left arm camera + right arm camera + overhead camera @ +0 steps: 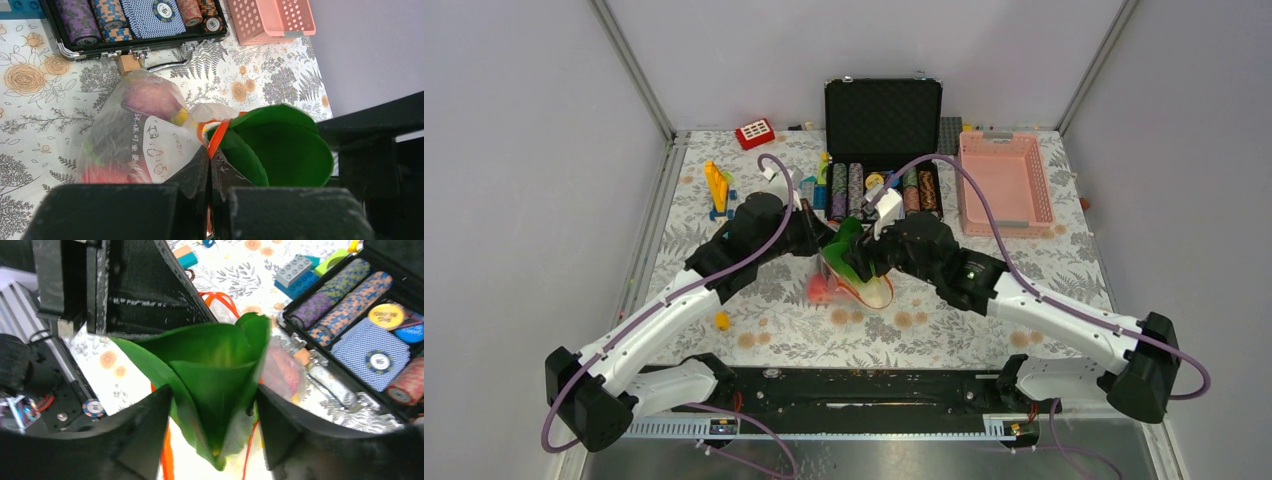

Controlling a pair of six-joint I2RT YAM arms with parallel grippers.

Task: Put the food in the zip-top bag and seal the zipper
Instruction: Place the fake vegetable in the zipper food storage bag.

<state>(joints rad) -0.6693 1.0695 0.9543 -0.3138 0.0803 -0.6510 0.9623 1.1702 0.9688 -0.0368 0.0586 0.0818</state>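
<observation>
My left gripper (209,165) is pinched shut on the zipper (218,137), the orange-red strip at the mouth of the zip-top bag (145,135), and it holds that edge up off the table. My right gripper (214,392) stands with its jaws spread wide. The green leafy cabbage (215,365) sits upright between the two fingers, but I cannot tell whether either finger (145,440) actually touches the leaf. In the left wrist view the cabbage's broad green leaf is right at the bag's mouth, against the orange-red strip and just beside my left fingertips. The rest of the bag hangs away from it toward the table. Through the clear plastic I can make out a red fruit (102,175) low in the bag, a rounded reddish-purple piece (150,97) higher up and a bit of yellow (181,117) near the mouth. From the top camera both wrists meet over the middle of the flowered table (984,330), with the bag between them. Beyond them lies the open poker chip case (883,120), with the pink basket (1004,180) to its right, and a small yellow piece (721,320) lies alone by my left forearm.
</observation>
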